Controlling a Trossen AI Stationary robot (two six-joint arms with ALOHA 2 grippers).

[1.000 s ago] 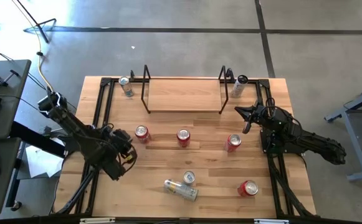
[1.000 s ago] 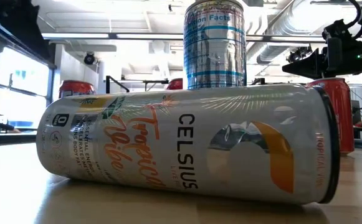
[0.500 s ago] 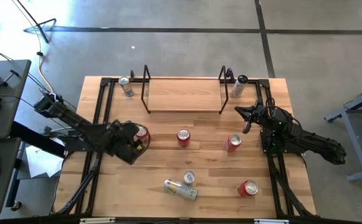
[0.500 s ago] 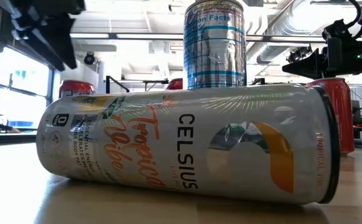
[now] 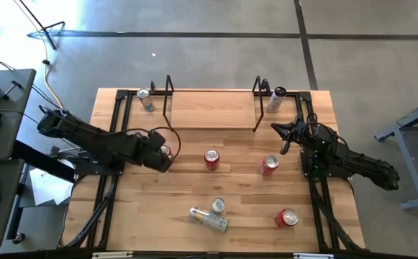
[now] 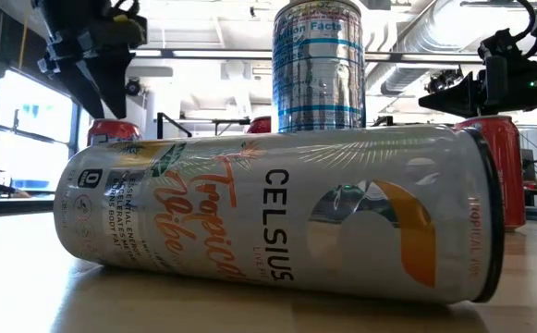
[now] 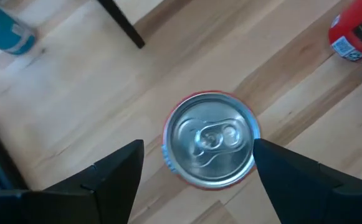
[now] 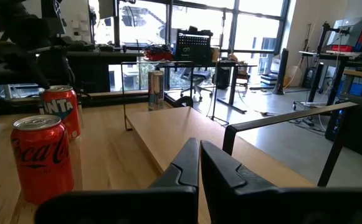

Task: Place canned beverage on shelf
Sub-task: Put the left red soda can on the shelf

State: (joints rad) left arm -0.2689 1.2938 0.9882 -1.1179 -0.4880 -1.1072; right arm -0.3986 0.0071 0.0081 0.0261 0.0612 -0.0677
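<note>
Hovering over a red can with wide-open fingers.
The left end effector [image 7: 196, 168] hangs right above an upright red can [image 5: 165, 151] on the left of the tabletop [image 5: 230, 191], one finger on each side, holding nothing and, it seems, not touching it. The shelf [image 5: 212, 109] sits bare at the far middle, well apart from this can. The right end effector [image 5: 283, 132] waits by the shelf's right end, fingers pressed together and empty.
</note>
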